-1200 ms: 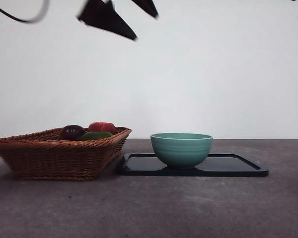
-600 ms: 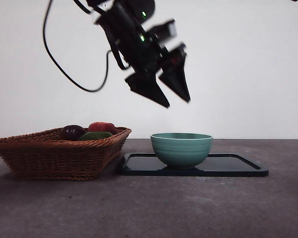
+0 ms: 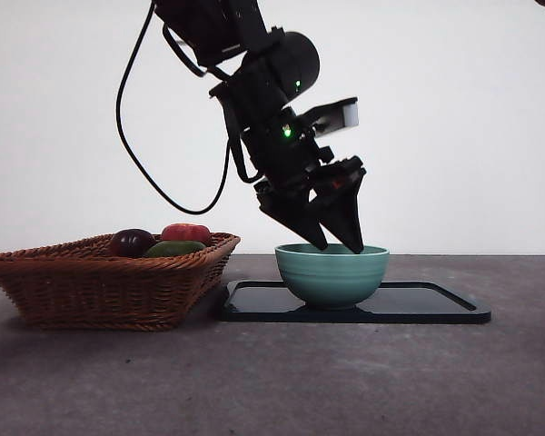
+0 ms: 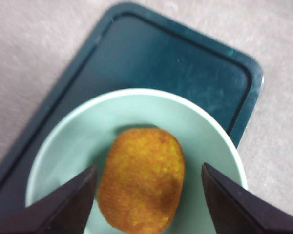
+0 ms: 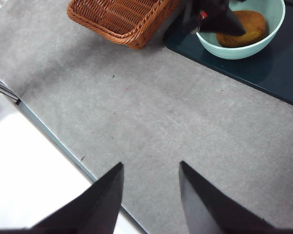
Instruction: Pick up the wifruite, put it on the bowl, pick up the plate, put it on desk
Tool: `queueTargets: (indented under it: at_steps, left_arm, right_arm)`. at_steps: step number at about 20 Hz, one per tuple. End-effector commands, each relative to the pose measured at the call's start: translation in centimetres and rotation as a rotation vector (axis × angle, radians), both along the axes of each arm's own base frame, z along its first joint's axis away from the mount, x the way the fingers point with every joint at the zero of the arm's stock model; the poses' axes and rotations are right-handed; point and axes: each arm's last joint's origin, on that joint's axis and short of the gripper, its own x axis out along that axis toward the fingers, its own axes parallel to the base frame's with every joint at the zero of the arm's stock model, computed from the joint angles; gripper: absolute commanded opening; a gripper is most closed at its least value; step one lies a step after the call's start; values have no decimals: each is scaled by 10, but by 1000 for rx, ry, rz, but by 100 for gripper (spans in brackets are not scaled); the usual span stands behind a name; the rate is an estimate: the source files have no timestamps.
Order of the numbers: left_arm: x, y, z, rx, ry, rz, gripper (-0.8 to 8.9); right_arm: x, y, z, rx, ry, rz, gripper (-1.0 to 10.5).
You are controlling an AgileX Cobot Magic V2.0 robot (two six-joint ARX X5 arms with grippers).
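Compared with half a second earlier, the left gripper [image 3: 330, 243] is sitting much lower: then it was hanging high above the table, and now its black tips are dipping just over the rim of the teal-green bowl [image 3: 332, 274]. Its jaws are spread wide and are gripping nothing. In the left wrist view the same gripper [image 4: 147, 195] is framing the brown kiwifruit [image 4: 141, 179], which is lying in the bottom of the bowl [image 4: 68, 139], apart from both jaws. The fruit's long axis is running roughly between the two jaws, away from the wrist camera toward the far bowl wall. The bowl is standing on the glossy black tray [image 3: 418, 303], which is resting on the grey desk [image 3: 282, 381] beside the wicker basket [image 3: 109, 282] of fruit. The right gripper [image 5: 150, 168] is hovering open over bare desk, well apart.
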Motion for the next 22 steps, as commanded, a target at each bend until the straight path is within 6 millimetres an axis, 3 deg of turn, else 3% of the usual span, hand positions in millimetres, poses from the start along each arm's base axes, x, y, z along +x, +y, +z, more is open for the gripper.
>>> queueTargets:
  at_steps: [1, 22]
  left_arm:
    - [2, -10, -9, 12, -9, -31, 344]
    - [1, -16, -26, 47, -1, -70, 340]
  right_arm:
    - [0, 1, 2, 8, 1, 2, 182]
    - [0, 1, 2, 8, 0, 2, 182]
